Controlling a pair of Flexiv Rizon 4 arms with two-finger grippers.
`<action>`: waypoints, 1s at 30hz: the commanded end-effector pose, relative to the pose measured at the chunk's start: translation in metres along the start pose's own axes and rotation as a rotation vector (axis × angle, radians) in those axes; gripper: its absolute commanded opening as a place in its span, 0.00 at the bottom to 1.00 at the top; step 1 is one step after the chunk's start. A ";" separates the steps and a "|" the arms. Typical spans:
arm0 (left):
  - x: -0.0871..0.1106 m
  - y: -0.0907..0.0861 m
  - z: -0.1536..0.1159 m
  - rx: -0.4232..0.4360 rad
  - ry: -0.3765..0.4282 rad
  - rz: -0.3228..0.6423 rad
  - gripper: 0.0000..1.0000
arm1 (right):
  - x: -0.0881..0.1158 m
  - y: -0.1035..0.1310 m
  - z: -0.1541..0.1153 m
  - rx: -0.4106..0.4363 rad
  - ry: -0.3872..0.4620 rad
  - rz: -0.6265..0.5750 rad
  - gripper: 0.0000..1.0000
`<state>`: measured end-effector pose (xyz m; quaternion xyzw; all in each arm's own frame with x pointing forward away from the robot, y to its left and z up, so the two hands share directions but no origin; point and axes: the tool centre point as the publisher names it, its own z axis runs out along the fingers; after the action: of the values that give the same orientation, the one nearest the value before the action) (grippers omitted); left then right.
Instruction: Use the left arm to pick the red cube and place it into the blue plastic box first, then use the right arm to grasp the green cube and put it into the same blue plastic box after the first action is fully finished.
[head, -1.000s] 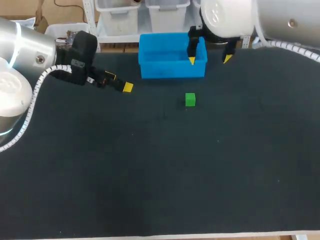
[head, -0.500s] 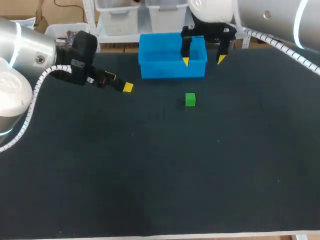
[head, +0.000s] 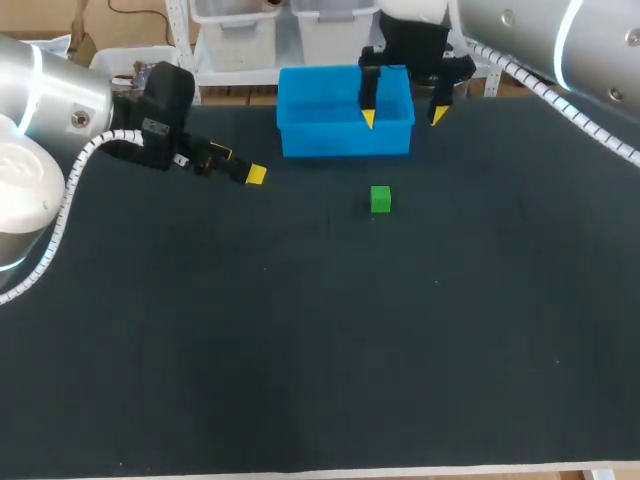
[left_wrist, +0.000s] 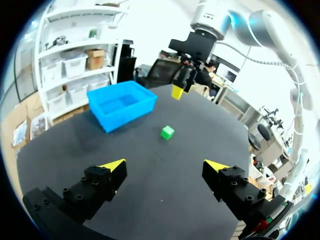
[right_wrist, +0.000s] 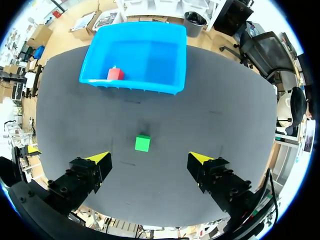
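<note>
from above, my left gripper hangs well above the dark table, off to one side of the blue plastic box, with only one of its yellow tips plain to see here. my right gripper hangs at the box's near corner with its fingers spread wide, one yellow tip in front of the box and the other just past its end wall. the green cube lies alone on the table, a little nearer to me than that gripper and apart from the box. through my left wrist, my left gripper is spread wide with nothing between the fingers; the green cube lies ahead of it, roughly in line with the gap, and the blue plastic box stands further ahead and to one side, with my right arm's yellow tip above the table beyond the cube. through my right wrist, my right gripper is spread apart and holds nothing; the green cube lies below it, just ahead of the gap between the fingers, touching neither. beyond the cube is the blue plastic box, and the red cube rests inside it, against the near wall towards one end.
</note>
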<state>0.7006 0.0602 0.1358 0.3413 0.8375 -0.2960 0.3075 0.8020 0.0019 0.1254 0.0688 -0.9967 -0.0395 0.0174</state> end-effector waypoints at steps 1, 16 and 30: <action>0.002 0.001 0.000 0.004 -0.009 0.003 1.00 | 0.000 0.000 0.000 0.000 0.001 0.001 1.00; 0.002 0.001 0.000 0.004 -0.009 0.003 1.00 | -0.003 0.004 0.012 0.026 0.042 0.010 1.00; 0.002 0.001 0.000 0.004 -0.009 0.003 1.00 | -0.005 0.010 0.034 0.062 0.019 0.035 1.00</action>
<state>0.7006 0.0601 0.1359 0.3413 0.8375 -0.2960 0.3074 0.8031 0.0115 0.0958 0.0532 -0.9981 -0.0121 0.0290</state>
